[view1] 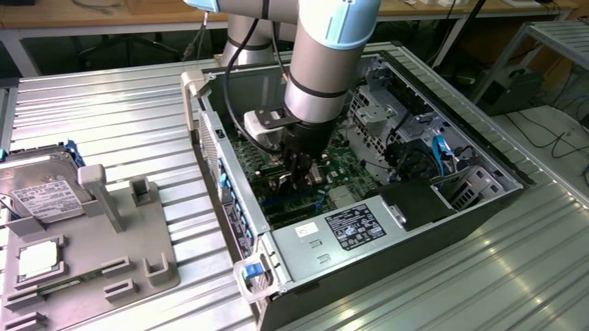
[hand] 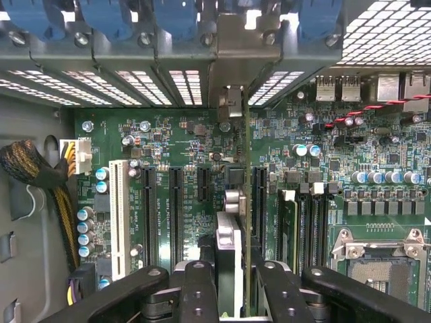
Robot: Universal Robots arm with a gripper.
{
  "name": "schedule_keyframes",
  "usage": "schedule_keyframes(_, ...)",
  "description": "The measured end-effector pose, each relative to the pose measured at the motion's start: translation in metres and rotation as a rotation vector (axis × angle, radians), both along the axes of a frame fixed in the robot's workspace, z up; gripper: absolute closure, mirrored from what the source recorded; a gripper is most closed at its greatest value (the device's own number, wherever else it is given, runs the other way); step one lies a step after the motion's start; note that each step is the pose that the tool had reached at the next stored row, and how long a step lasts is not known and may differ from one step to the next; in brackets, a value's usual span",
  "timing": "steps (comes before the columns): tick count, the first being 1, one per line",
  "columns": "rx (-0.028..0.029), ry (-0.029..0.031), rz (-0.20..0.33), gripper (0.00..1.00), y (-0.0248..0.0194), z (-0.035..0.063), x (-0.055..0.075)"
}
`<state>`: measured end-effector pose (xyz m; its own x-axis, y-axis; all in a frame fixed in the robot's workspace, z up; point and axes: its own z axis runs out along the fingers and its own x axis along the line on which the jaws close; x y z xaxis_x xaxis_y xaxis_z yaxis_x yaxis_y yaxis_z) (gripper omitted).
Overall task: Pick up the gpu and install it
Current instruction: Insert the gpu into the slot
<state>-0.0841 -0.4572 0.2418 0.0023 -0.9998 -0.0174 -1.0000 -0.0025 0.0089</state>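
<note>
Inside the open computer case [view1: 418, 238], my gripper [view1: 302, 178] hangs low over the green motherboard [view1: 345, 169]. In the wrist view the gripper [hand: 234, 286] is shut on the gpu [hand: 246, 202], which I see edge-on as a thin green board. It runs between my black fingers [hand: 195, 282] up to its silver end bracket [hand: 232, 64] at the case's rear slot openings. The card stands upright over the motherboard [hand: 182, 134], in line with the black expansion slots [hand: 176, 208]. Whether its lower edge sits in a slot is hidden.
A white slot [hand: 120, 215], a braided cable bundle [hand: 27, 168] and the processor socket [hand: 377, 269] flank the card. On the grey fixture [view1: 138, 265] at the exterior view's left lie a silver hard drive [view1: 37, 186] and a square processor chip [view1: 38, 258].
</note>
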Motion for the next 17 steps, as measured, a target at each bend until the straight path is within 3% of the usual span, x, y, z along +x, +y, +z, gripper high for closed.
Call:
schedule_keyframes(13,0.0007,0.0,0.0,0.72,0.0,-0.0043,-0.0009)
schedule_keyframes(17,0.0007,-0.0067,0.0,0.72,0.0,-0.0043,-0.0019)
